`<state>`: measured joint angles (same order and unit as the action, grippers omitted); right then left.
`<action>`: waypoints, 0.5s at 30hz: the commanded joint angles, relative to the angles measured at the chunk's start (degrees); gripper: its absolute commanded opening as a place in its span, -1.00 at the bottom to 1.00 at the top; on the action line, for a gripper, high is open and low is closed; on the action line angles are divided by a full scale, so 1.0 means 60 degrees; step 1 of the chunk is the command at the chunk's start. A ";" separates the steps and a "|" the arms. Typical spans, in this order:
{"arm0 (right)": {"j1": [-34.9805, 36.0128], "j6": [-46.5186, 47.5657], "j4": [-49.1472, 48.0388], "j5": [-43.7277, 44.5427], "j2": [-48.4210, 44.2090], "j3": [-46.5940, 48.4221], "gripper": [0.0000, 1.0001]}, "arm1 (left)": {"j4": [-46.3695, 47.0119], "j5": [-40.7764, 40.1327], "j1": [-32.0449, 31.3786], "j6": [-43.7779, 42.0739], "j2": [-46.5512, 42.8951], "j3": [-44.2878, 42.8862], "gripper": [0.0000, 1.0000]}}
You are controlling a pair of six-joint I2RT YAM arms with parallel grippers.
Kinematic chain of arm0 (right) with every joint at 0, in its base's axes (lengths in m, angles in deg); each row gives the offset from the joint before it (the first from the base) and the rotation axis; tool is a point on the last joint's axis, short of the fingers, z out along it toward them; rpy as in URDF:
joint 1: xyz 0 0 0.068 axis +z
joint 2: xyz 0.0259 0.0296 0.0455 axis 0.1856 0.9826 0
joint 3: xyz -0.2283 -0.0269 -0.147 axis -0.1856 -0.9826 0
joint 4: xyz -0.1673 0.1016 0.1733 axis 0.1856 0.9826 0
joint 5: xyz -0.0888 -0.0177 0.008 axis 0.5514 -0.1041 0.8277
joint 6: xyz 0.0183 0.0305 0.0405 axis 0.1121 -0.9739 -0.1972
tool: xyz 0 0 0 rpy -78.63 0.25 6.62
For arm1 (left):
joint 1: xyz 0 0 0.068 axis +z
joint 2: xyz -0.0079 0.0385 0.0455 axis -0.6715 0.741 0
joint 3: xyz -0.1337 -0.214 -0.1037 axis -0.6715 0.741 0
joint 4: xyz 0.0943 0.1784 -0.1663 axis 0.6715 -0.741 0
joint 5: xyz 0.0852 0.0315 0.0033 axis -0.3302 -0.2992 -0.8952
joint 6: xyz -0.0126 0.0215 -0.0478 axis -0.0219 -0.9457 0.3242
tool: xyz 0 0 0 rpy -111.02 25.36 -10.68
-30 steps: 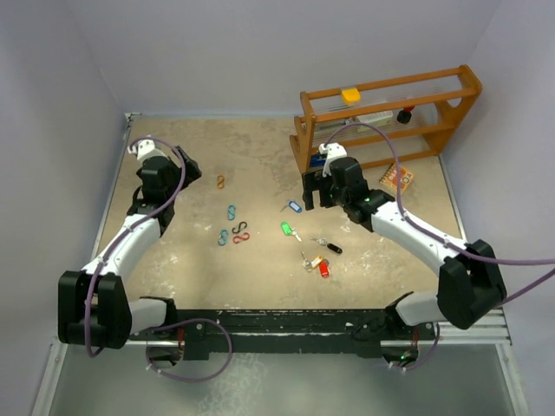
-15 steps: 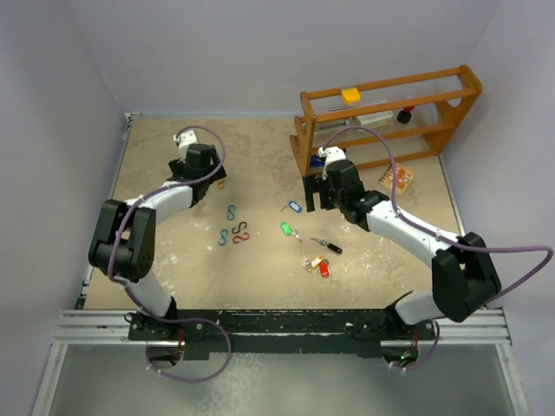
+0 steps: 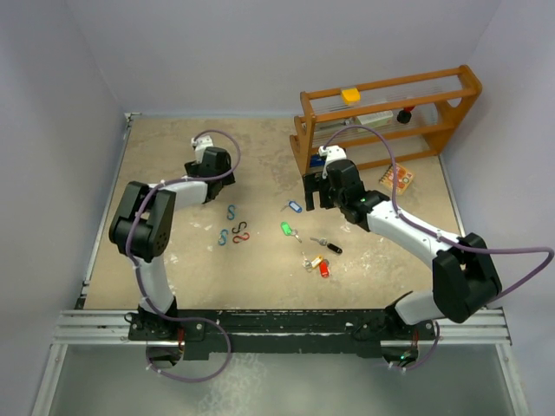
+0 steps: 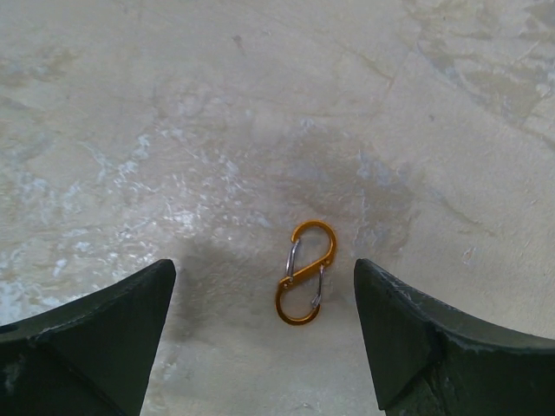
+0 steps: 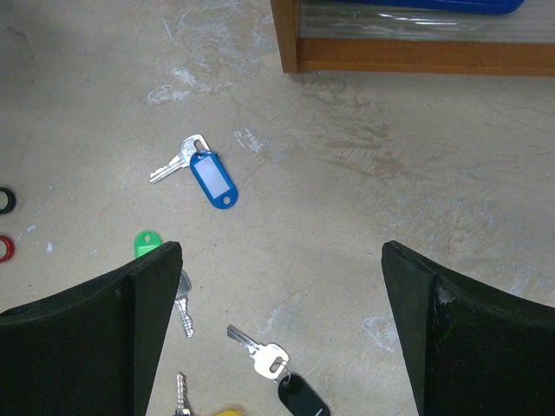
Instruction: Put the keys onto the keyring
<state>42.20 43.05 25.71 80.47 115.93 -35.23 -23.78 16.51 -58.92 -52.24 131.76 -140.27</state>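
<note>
My left claw [image 4: 264, 282] hangs wide open over the table [image 4: 156, 104] and holds nothing. Its two fingers stand on either side of an orange S-shaped clip [image 4: 305, 272], which lies flat between them, nearer the right-hand finger in my wrist view. As far as I can see it touches neither.

My right claw [image 5: 282, 260] is spread just as wide and is empty, hovering just in front of the wooden rack [image 5: 416, 54]. Under it I see the blue-tagged key [image 5: 208, 176] lying ahead of the fingers. The green-tagged key [image 5: 147, 243] is partly hidden by one finger, and the black-tagged key [image 5: 290, 388] sits low between them.

From above, the keys [image 3: 285, 229] lie loose on the table right of centre. The red-tagged key [image 3: 324, 269] is nearest the arm bases. None is in either claw.
</note>
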 commanded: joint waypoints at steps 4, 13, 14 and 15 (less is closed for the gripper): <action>0.0051 -0.0181 -0.0285 0.0121 -0.0166 0.0007 1.00 | 0.0471 0.0014 -0.0096 -0.0411 0.0335 -0.0491 0.60; 0.0049 -0.0227 -0.0287 0.0048 -0.0199 -0.0083 1.00 | 0.0320 0.0142 -0.0084 -0.0527 0.0592 -0.0643 0.45; 0.0051 -0.0227 -0.0285 0.0048 -0.0207 -0.0099 1.00 | 0.0303 0.0146 -0.0092 -0.0545 0.0598 -0.0643 0.44; 0.0052 -0.0225 -0.0285 0.0059 -0.0220 -0.0121 1.00 | 0.0319 0.0159 -0.0100 -0.0584 0.0619 -0.0643 0.42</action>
<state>42.20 42.37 25.67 80.43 115.93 -35.32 -23.46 17.01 -59.55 -54.56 135.04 -142.04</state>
